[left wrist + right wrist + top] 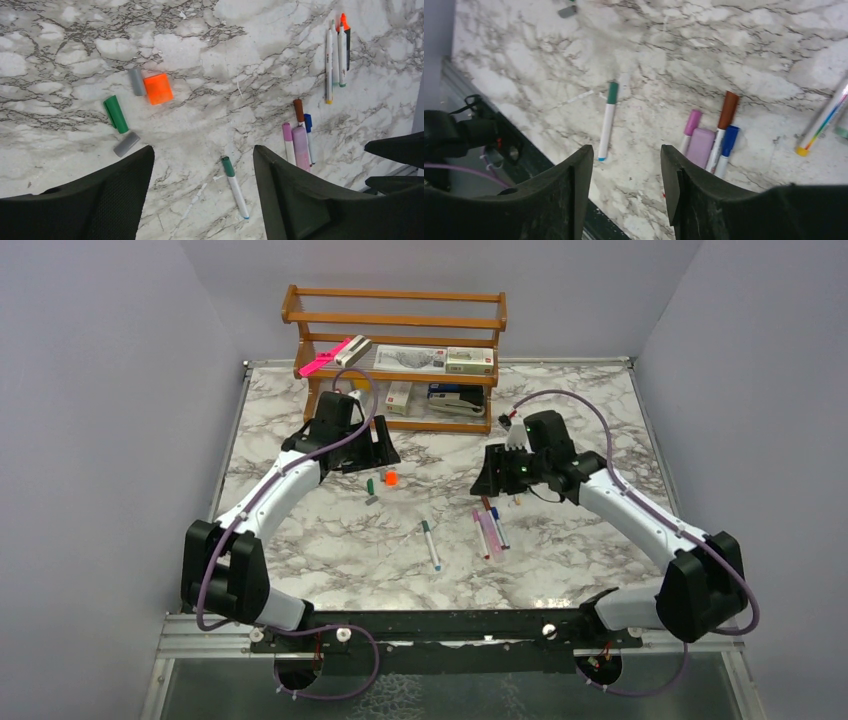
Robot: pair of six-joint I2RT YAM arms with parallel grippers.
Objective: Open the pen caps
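A white marker with a green cap lies alone mid-table; it also shows in the left wrist view and the right wrist view. To its right lies a cluster of capped pens: pink cap, lilac highlighter, dark red cap, blue cap. Loose caps lie apart: green, orange and two grey. My left gripper hovers open and empty above the table. My right gripper is open and empty above the cluster.
Uncapped white pens and a black orange-tipped highlighter lie beyond the cluster. A wooden shelf with boxes and a long pink item stands at the back. The table's front edge and black rail show beside my right fingers.
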